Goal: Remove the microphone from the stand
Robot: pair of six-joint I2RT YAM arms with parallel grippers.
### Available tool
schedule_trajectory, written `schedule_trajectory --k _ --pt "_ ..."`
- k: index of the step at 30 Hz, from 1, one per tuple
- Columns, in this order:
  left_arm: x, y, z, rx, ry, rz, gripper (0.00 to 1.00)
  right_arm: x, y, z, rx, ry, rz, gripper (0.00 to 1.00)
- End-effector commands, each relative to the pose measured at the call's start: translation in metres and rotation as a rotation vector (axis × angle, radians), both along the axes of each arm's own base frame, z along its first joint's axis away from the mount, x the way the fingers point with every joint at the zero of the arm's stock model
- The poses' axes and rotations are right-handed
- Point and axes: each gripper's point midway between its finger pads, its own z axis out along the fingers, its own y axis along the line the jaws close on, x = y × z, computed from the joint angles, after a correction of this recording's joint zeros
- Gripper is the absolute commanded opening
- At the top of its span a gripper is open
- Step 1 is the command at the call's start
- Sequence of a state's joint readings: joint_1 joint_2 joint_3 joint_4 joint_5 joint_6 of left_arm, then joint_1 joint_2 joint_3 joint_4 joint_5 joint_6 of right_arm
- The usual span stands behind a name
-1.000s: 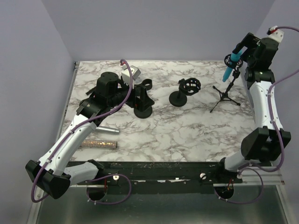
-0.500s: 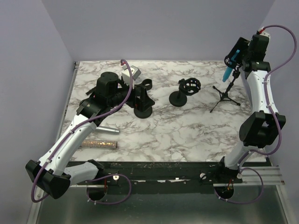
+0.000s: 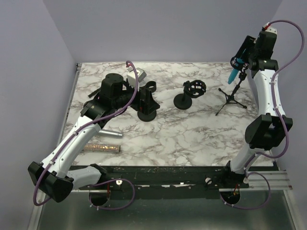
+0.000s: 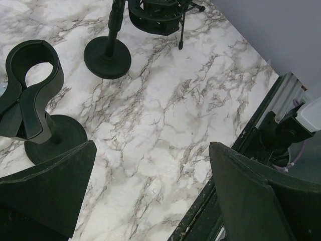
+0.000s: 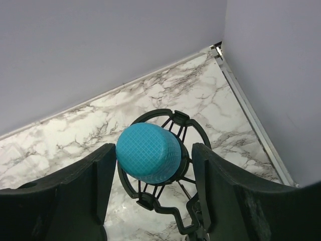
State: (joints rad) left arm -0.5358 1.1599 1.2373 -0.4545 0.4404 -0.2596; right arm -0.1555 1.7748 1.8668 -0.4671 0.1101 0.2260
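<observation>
R gripper spread open, straddling mic head; mic seated in tripod stand mount, table 2 o'clock.
Fingers at mic's 9 & 3, contact unclear. L gripper wide open, holds nothing.

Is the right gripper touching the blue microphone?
Cannot tell. In the right wrist view the right gripper straddles the blue microphone; one finger borders its outline, but depth is unclear.
</observation>
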Motion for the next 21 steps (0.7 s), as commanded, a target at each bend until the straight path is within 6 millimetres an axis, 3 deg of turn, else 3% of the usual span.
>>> schedule_trajectory --k 1,4,10,14,16,21 --pt "-0.002 -0.005 -0.001 -0.018 0.006 -0.033 0.98 0.001 0.001 -0.011 -0.051 0.053 -0.004 0.71" --pt "-0.001 -0.007 -0.003 -0.017 0.017 -0.038 0.97 0.003 0.002 -0.017 -0.061 0.069 -0.004 0.72" --pt "-0.002 -0.007 -0.003 -0.02 0.018 -0.041 0.97 0.007 0.012 -0.013 -0.066 0.063 0.015 0.62" --pt "-0.002 -0.006 -0.003 -0.02 0.012 -0.039 0.97 0.008 0.014 -0.006 -0.086 0.064 0.001 0.41" --pt "-0.002 -0.007 -0.004 -0.018 0.013 -0.04 0.96 0.007 0.013 0.005 -0.107 0.058 -0.022 0.36" --pt "-0.002 -0.008 -0.005 -0.014 0.019 -0.042 0.96 0.001 0.017 0.057 -0.168 -0.017 -0.049 0.33"
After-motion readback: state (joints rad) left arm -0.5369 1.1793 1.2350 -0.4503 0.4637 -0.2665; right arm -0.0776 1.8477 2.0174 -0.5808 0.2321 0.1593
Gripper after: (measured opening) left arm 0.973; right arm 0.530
